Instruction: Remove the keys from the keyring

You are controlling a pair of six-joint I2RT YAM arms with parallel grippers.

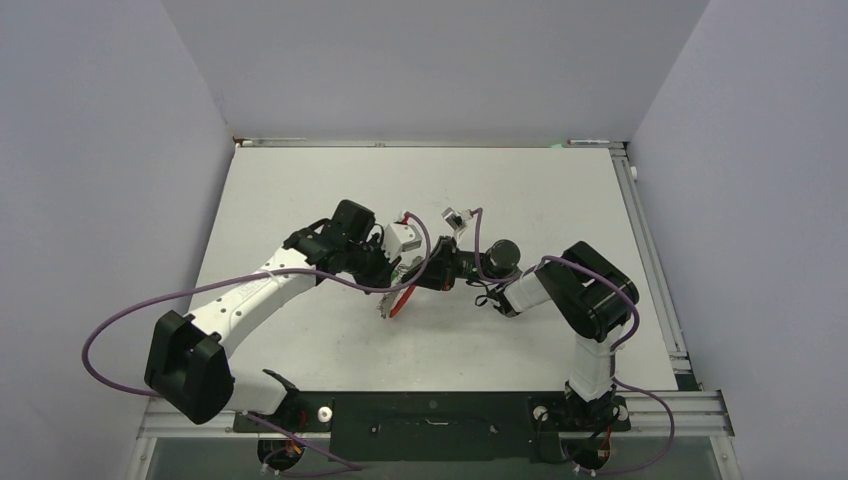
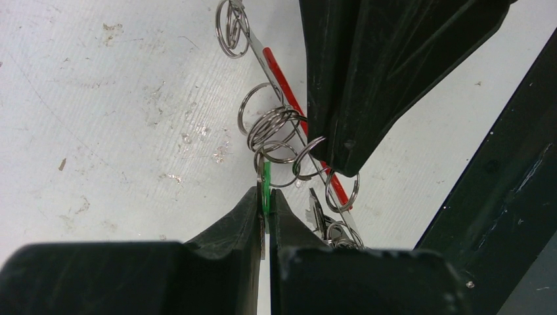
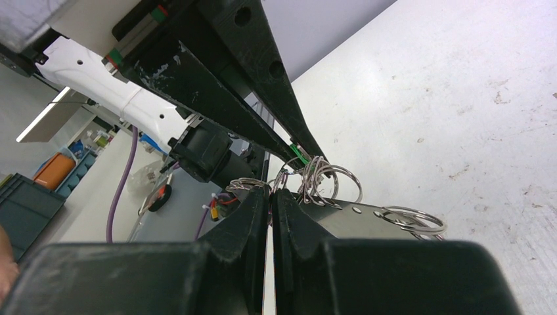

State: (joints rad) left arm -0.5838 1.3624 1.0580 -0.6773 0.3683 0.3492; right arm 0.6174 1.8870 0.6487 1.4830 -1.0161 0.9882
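Observation:
In the top view both arms meet at mid-table over the keyring (image 1: 402,298), whose red band shows, with the keys (image 1: 385,309) hanging below it. In the left wrist view my left gripper (image 2: 265,193) is shut on the green-headed key (image 2: 265,178). Its small split ring joins several others on the keyring (image 2: 284,85). More silvery keys (image 2: 320,215) hang beside my right finger. In the right wrist view my right gripper (image 3: 270,191) is shut on the keyring (image 3: 368,215). The left gripper's fingertips (image 3: 297,146) hold the green key just above it.
Several small split rings (image 2: 272,128) crowd the keyring between the two grippers. The white tabletop (image 1: 540,190) is walled at the back and sides. A metal rail (image 1: 650,250) runs along its right edge. Purple cables (image 1: 120,320) loop off the left arm.

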